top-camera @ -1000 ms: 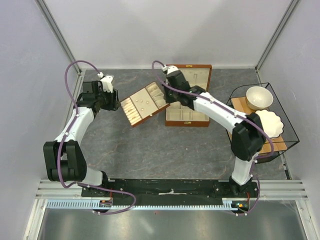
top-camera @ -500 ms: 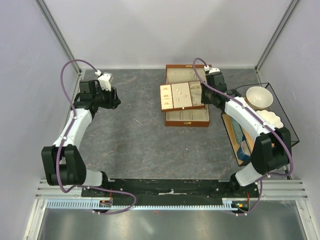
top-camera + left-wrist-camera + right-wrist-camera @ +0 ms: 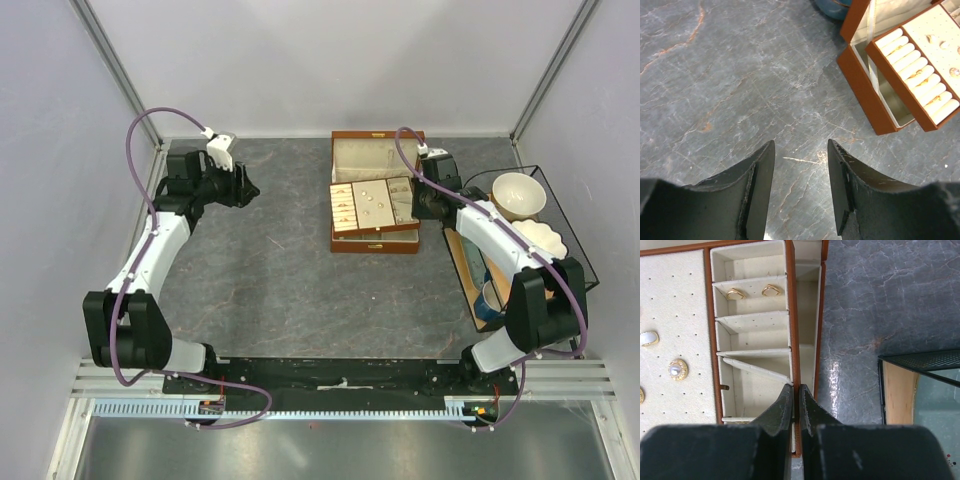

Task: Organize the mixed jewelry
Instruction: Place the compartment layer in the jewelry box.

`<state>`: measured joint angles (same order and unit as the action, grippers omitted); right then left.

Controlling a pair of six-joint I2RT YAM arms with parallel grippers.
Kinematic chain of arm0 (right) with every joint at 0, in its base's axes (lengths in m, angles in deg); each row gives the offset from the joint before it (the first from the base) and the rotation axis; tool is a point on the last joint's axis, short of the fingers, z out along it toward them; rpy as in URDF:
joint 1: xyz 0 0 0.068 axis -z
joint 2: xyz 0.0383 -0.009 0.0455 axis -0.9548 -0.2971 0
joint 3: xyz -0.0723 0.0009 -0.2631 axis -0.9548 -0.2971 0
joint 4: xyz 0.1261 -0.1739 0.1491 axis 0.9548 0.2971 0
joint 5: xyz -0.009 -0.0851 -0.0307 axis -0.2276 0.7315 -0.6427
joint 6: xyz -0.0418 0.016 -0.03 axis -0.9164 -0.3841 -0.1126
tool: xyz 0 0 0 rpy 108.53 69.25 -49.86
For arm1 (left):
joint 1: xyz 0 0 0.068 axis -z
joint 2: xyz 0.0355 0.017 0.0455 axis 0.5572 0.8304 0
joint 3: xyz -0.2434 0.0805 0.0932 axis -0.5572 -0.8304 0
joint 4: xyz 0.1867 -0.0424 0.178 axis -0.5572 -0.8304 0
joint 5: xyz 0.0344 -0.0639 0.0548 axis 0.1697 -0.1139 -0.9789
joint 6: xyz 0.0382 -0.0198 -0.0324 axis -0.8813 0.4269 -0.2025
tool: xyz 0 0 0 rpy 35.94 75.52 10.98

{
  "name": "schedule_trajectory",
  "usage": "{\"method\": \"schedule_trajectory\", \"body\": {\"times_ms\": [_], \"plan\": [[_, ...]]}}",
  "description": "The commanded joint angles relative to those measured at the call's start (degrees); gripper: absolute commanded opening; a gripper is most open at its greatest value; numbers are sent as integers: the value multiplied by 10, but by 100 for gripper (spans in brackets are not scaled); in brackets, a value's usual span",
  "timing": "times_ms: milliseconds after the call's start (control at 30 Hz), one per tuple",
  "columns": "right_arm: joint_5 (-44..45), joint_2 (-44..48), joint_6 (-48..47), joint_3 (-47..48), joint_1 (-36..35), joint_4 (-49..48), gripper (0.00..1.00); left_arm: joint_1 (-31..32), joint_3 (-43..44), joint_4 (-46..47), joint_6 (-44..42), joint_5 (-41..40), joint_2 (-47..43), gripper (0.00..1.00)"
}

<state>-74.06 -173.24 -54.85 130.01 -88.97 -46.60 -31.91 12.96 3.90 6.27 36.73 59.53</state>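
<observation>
I have the right gripper [image 3: 795,390] pinched tight on the thin right-hand wall of the insert tray [image 3: 675,300], and that single wall is the only hold on it; the tray lies slightly askew across the open wooden jewelry box [image 3: 375,243], which stands toward the far edge of the table [image 3: 715,75], right of centre; from the left wrist view the tray looks raised over the box and overhanging its front wall rather than seated, though I cannot be sure of that; the jewelry is all on this tray: two gold rings [image 3: 735,293] lie loose in a compartment near my grip, a pearl stud [image 3: 677,369] and a few other small pieces sit on the dotted pad, and more rings are tucked into the roll slots at the tray's far end; the left gripper [image 3: 801,147] hangs near the far-left corner of the table with its fingers apart and nothing between them, well away from the box; my worry is the lopsided hold: gripped at one edge, the tray could pivot in the pinch and tip, sliding the loose rings and studs out of their sections or onto the table; lowering it while skewed could also catch a corner on the box wall and jolt the pieces
</observation>
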Motion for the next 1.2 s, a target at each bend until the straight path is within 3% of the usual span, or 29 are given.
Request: {"method": "schedule_trajectory", "body": {"times_ms": [0, 300, 700, 1167], "plan": [[16, 18, 2, -3, 11, -44, 0, 9, 18, 30, 21, 16, 10, 54], [24, 22, 9, -27, 13, -66, 0, 23, 17, 32, 21, 14, 9, 54], [-44, 105, -1, -57, 8, -57, 0, 28, 4, 38, 19, 10, 4, 54], [-1, 93, 7, -59, 12, -62, 0, 34, 2, 30, 14, 8, -3, 54]]}}
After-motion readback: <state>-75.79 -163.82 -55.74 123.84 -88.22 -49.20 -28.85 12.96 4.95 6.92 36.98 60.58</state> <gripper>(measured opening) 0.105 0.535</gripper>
